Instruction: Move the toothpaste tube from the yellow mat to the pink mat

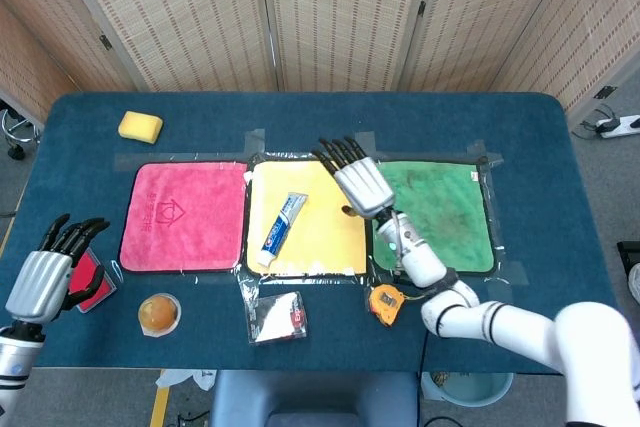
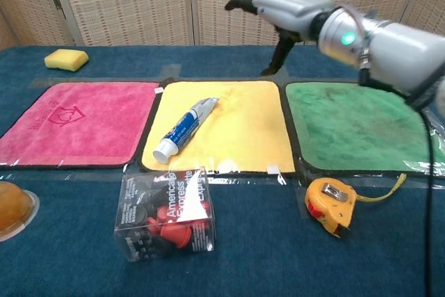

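Observation:
The white and blue toothpaste tube (image 1: 282,229) (image 2: 183,129) lies slanted on the left part of the yellow mat (image 1: 325,237) (image 2: 240,130), cap toward the front edge. The pink mat (image 1: 185,215) (image 2: 76,119) lies bare just left of it. My right hand (image 1: 357,179) (image 2: 288,9) hovers open and raised over the boundary of the yellow and green mats, holding nothing, well right of the tube. My left hand (image 1: 50,272) hangs open above the table's front left edge, over a red pad, and shows only in the head view.
A green mat (image 1: 432,215) lies right of the yellow one. In front sit a clear box of red pieces (image 2: 165,215), a yellow tape measure (image 2: 328,204) and an orange item in a dish (image 1: 159,313). A yellow sponge (image 1: 140,126) sits far left; a red pad (image 1: 92,283) lies front left.

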